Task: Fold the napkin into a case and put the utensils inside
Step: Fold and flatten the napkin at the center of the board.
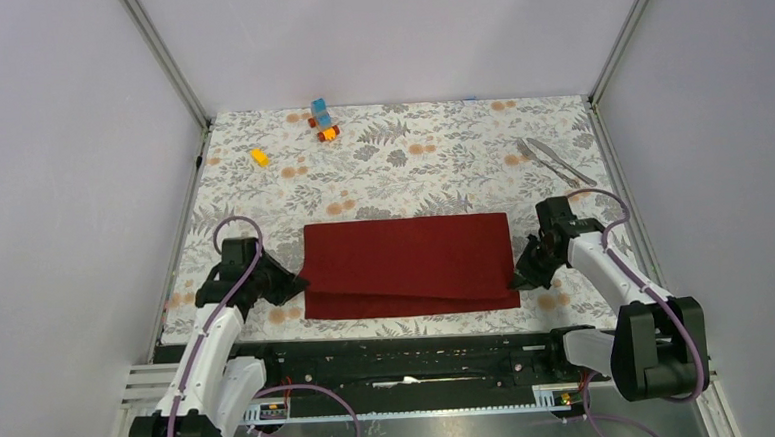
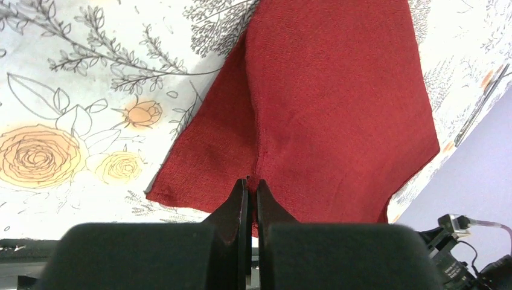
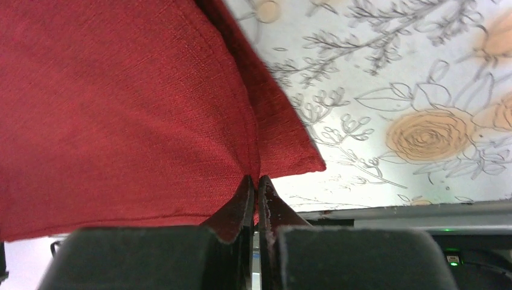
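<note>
both claws [image 2: 252, 185] [image 3: 256, 182] pinch the napkin [image 1: 406, 258]

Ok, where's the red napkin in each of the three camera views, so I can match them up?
Top external: napkin at centre, towards the near edge.
Left wrist: napkin fills the upper middle and right, pinched by the left gripper.
Right wrist: napkin fills the left half, pinched by the right gripper.
Shared landmark: the floral table beneath it.

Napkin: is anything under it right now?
Only its own lower layer shows, peeking out along the near edge of the napkin. The utensils lie in the open at the far right of the table. Anything beneath the folded cloth is hidden.
</note>
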`<state>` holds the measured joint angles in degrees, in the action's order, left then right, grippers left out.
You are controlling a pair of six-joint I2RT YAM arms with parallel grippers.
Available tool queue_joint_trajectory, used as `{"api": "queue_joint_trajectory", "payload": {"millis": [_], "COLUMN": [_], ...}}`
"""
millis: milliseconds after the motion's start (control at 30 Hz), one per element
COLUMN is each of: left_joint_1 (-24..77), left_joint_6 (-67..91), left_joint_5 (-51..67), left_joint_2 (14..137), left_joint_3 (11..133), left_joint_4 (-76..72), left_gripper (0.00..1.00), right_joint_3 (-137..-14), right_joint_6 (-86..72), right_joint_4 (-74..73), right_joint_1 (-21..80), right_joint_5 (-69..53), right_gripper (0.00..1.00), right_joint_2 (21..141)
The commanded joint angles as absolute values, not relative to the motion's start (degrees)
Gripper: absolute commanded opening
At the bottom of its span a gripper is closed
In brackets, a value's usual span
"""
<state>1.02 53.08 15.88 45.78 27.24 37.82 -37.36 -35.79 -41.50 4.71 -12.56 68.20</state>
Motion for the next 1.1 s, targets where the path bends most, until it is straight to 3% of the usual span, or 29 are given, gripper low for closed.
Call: {"api": "queue_joint_trajectory", "payload": {"millis": [0, 367, 1067], "left_joint_1": [0.74, 0.94, 4.48], "left_joint_6": [56.46, 57.83, 59.09], "left_joint_5": [14.36, 13.99, 7.13], "left_joint_2": [43.85, 44.58, 68.67], "left_joint_3": [24.89, 22.83, 24.5], "left_joint_4": [40.46, 42.08, 32.0], "left_gripper": [0.0, 0.0, 0.0], "right_joint_3": [-36.04, -32.93, -33.13], "right_joint_6": [-39.43, -41.77, -42.32], "right_joint_4": [-44.58, -41.93, -30.86], "right_joint_1": [4.92, 4.88, 4.85], "right_joint_5": [-7.69, -7.0, -5.64], "right_gripper": [0.0, 0.0, 0.0], "right_joint_2": [66.19, 67.5, 80.79]}}
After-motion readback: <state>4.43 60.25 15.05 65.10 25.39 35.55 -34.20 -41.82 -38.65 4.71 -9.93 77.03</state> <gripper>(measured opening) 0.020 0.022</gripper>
